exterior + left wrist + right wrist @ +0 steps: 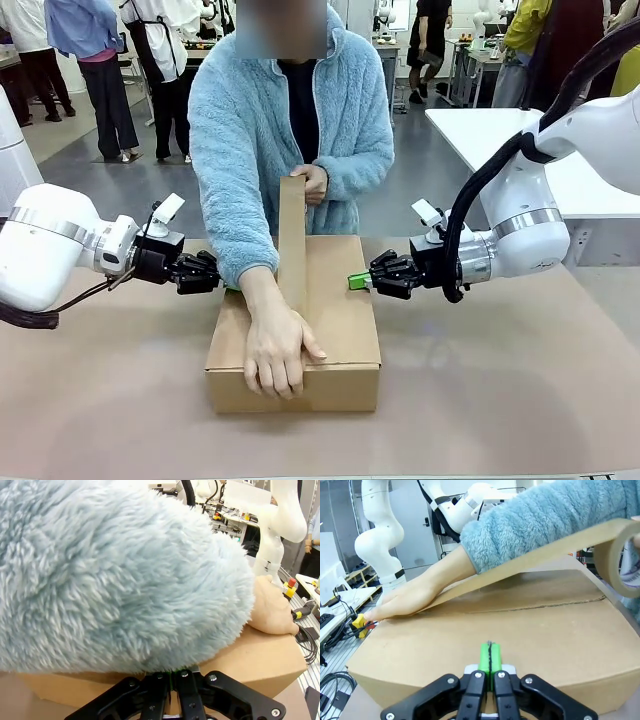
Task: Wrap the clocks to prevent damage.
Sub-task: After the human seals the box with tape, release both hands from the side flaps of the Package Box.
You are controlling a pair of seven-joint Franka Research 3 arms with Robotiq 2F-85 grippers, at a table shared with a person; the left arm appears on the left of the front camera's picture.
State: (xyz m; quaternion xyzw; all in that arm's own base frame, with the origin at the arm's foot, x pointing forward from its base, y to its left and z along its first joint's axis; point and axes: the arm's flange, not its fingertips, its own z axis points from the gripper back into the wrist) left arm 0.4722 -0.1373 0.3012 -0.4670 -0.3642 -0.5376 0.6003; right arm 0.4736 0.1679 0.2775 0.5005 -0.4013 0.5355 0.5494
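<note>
Nearest the camera, a closed cardboard box (330, 330) on the table (500, 400), one hand (280, 355) pressing brown tape (292, 240) onto its front edge, the other hand (312, 182) drawing the strip from the tape roll (622, 557) at the far side. Left fingers (222, 284) and right fingers (355, 282) shut, empty, braced against the box's sides. No clocks to be seen, presumably packed inside; wrapping judged finished, sealing still under way.

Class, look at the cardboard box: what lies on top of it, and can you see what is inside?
On the box lie a strip of brown tape and the person's hand pressing it down. The flaps are shut, so its contents are hidden.
</note>
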